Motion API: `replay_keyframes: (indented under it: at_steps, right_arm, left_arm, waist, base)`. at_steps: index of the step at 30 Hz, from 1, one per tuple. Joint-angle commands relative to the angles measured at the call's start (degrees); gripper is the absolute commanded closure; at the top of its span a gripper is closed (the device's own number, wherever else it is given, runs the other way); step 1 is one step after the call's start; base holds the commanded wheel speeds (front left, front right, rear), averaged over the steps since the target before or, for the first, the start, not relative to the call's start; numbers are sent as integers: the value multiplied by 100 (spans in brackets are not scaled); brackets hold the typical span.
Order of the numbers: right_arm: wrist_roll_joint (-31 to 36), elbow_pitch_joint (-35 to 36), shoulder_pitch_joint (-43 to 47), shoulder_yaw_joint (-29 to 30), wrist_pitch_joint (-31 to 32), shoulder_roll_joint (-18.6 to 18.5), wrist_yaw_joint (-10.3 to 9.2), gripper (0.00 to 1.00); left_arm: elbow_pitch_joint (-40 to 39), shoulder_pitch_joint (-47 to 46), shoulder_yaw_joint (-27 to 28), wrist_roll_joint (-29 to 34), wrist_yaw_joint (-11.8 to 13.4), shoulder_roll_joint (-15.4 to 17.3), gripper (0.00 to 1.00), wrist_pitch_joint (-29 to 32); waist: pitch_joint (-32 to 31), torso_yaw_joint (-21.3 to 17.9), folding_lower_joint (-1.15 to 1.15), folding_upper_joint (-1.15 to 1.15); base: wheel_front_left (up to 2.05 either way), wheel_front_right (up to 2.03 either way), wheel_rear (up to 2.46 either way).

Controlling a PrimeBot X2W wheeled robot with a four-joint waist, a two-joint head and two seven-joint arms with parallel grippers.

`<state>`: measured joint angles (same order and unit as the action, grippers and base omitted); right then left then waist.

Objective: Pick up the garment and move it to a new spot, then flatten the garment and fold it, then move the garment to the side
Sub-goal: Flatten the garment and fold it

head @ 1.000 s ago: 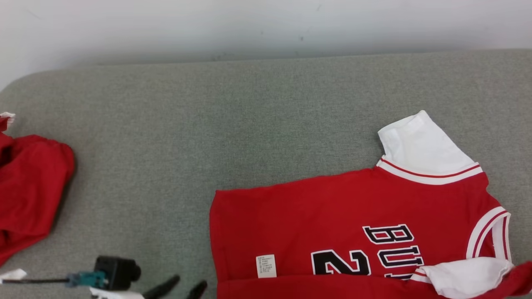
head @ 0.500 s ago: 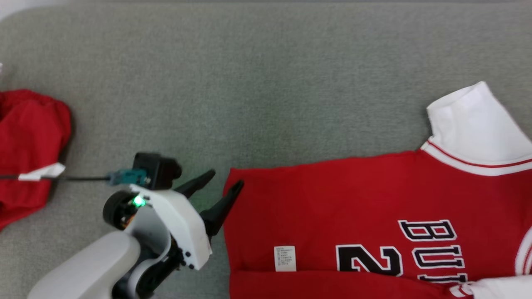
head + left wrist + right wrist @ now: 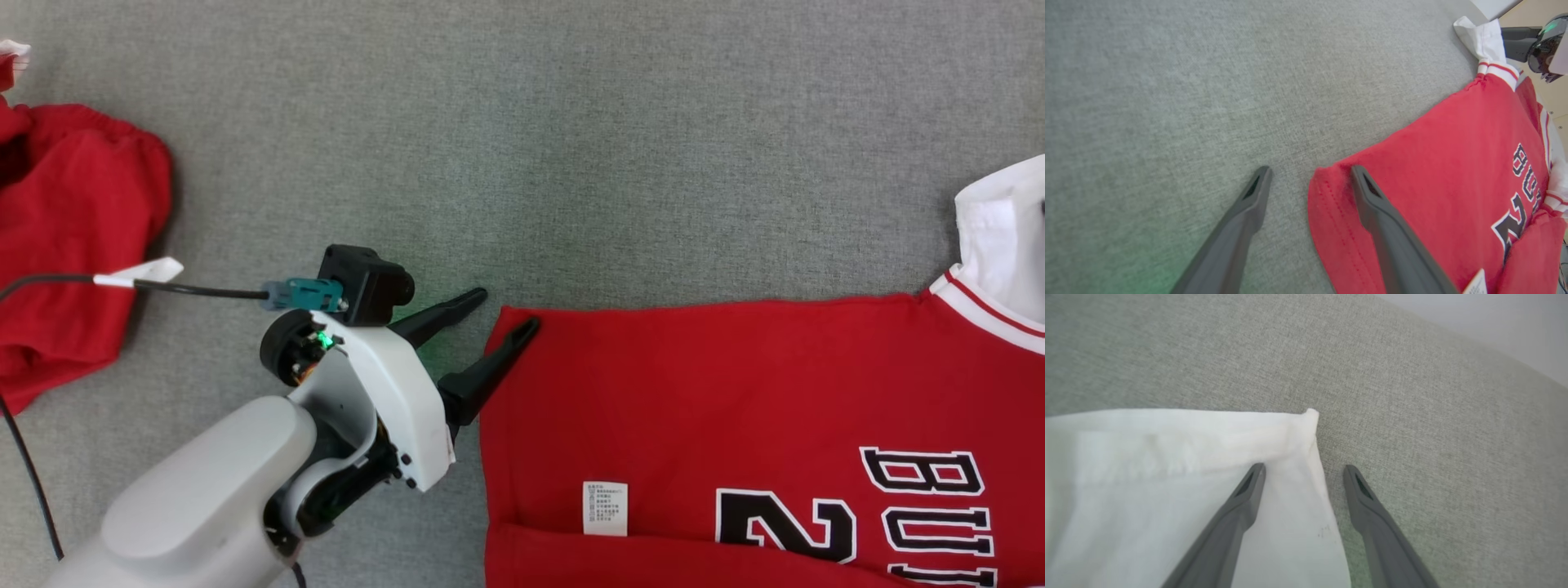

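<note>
garment [image 3: 735, 392], a red knit jersey trimmed in white, lies spread on the grey fabric surface [image 3: 571, 147], long axis left to right, its far left corner straddled by the wide-open, empty left gripper [image 3: 507, 309], its far white sleeve [image 3: 1167, 477] corner by the equally spread, empty right gripper [image 3: 1304, 468].

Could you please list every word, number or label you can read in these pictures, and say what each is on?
"BU": black, white-edged letters on the red jersey; the rest runs off the picture.
"2": black number beside them; anything after it is out of sight.
White care label on the jersey: print too small to read.
</note>
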<state>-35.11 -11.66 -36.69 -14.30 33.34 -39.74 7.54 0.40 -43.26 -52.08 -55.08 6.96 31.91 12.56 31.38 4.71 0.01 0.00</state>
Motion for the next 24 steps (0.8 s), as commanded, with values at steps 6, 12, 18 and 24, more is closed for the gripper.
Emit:
replay_keyframes:
  at_steps: [6, 12, 18, 24]
  right_arm:
    - [-216, -299, -76, -382, -65, 25, 1, 0]
    - [-398, -402, -136, -666, -117, 2, 8, 0]
    - [-593, -400, -196, -1023, -100, 12, 11, 0]
    - [-668, -458, -426, -1151, -277, -6, 5, 100]
  left_arm:
    - [106, 101, -181, -162, -110, -86, 0, 196]
    - [39, 171, -297, -241, -231, -82, 0, 351]
    - [-24, 248, -457, -323, -323, -125, 0, 535]
    - [121, 97, -563, -256, -427, -303, 100, 594]
  waist:
    - [-53, -28, -1, 0]
    - [-119, -48, -1, 0]
    - [-125, -66, -1, 0]
    - [-87, -88, -1, 0]
  base:
    - [0, 0, 0]
    - [0, 0, 0]
    - [0, 0, 0]
    - [0, 0, 0]
